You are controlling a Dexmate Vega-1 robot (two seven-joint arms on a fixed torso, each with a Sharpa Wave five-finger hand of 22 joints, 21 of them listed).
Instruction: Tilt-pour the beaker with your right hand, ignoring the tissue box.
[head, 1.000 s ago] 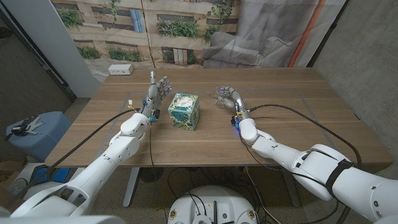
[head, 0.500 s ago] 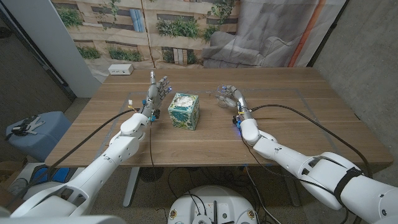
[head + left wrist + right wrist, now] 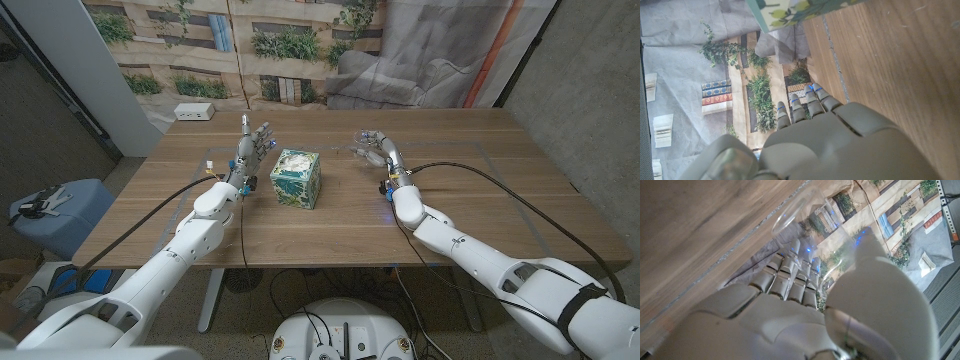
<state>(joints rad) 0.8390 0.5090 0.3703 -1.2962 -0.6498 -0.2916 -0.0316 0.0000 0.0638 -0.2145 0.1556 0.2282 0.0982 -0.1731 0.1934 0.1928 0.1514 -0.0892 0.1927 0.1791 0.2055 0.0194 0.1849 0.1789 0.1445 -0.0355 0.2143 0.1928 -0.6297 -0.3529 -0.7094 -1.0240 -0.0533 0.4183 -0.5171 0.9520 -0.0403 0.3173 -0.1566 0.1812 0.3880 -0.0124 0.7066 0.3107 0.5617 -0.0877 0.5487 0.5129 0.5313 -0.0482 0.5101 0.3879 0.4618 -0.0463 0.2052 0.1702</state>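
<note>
Beaker [image 3: 805, 225] partly hidden behind right hand [image 3: 790, 310]; tissue box [image 3: 795, 9] cut off by edge of left wrist view

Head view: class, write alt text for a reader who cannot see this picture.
The robot's right hand grips a clear beaker over the far side of a wooden table. A green patterned tissue box stands near the middle. The left hand is raised beside it, fingers apart, holding nothing.

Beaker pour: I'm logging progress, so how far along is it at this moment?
Done: the right hand has reached the clear beaker, and the right wrist view shows its fingers and thumb around the glass. In hand: the grasp itself; whether the beaker is off the table or tilted yet is unclear. Left: the tilt-pour. The tissue box stands untouched, and the left hand waits open beside it.
</note>
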